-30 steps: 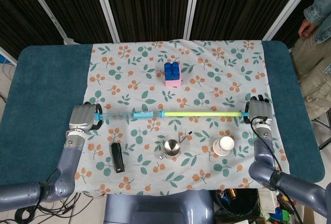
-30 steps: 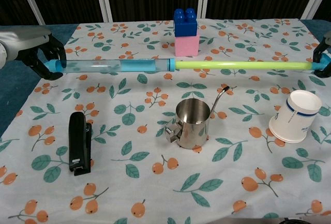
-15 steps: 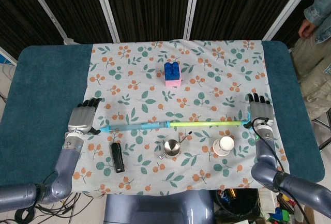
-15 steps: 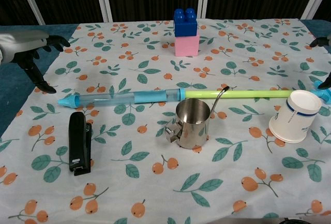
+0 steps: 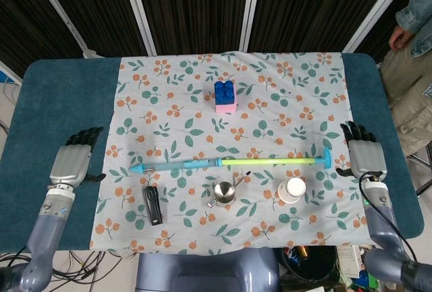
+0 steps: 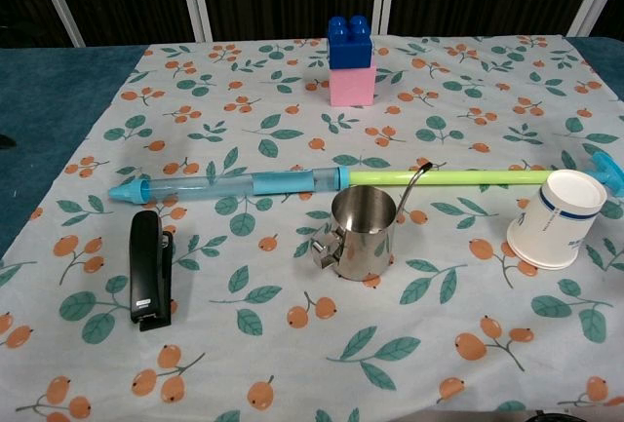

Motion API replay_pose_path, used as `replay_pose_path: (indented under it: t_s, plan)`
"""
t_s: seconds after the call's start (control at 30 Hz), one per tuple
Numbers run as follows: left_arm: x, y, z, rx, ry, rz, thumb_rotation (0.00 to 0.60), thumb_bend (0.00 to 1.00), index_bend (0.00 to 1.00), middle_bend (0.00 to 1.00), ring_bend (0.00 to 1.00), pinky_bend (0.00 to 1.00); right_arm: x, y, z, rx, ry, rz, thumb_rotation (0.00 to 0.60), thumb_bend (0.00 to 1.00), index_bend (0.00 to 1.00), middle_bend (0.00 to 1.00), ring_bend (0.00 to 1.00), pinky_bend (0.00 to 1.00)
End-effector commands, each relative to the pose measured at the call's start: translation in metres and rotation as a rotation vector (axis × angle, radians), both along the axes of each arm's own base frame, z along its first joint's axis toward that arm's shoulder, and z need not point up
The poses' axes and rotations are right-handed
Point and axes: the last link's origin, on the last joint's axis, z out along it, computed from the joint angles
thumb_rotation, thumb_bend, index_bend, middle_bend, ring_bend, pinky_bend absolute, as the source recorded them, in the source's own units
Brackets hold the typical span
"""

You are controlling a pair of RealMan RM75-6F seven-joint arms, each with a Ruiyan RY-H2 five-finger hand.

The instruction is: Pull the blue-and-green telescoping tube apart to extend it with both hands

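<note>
A: Setting: dark slatted panels behind a teal table (image 5: 54,103). A leaf-and-orange-berry printed cloth (image 5: 175,83) covers the middle and leaves bare teal strips at the left and right ends. A person (image 5: 412,49) in denim stands at the far right corner.

B: Count of items on the cloth?

A: One blue-and-green telescoping tube (image 5: 229,162), one steel cup (image 5: 225,193) with a thin wire spout, one white paper cup (image 5: 292,189), one black stapler (image 5: 154,205), and one block stack (image 5: 225,96), blue on pink. Five in total.

B: Tube position?

A: It lies flat on the cloth, running left to right across the middle, drawn out long. The blue half is on the left with a pointed tip; the green half is on the right, ending in a blue flared cap. In the chest view it passes just behind the steel cup and the paper cup.

B: Hands?

A: Two. The left hand (image 5: 73,159) is over the bare teal strip, fingers spread, holding nothing, well apart from the pointed tip. The right hand (image 5: 365,152) is at the cloth's right edge, fingers spread, holding nothing, near the flared cap but apart from it. Only a dark fingertip of the left hand shows in the chest view, at its left edge.

B: Free room?

A: There is open cloth behind the tube on both sides of the block stack, and along the near edge in front of the cups.
</note>
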Motion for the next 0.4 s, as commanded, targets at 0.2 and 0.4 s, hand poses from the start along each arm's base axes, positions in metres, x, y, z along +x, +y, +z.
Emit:
replay_pose_path:
  t_s: [0.2, 0.4]
  plan:
    - [-0.055, -0.087, 0.03, 0.085, -0.023, -0.078, 0.6, 0.06, 0.0, 0.0, 0.0, 0.06, -0.032, 0.095, 0.034, -0.075, -0.05, 0.109, 0.6, 0.04, 0.0, 0.0, 0.0, 0.14]
    - [-0.068, -0.097, 0.028, 0.106, -0.011, -0.107, 0.6, 0.06, 0.0, 0.0, 0.0, 0.06, -0.04, 0.117, 0.035, -0.083, -0.017, 0.161, 0.6, 0.04, 0.0, 0.0, 0.0, 0.14]
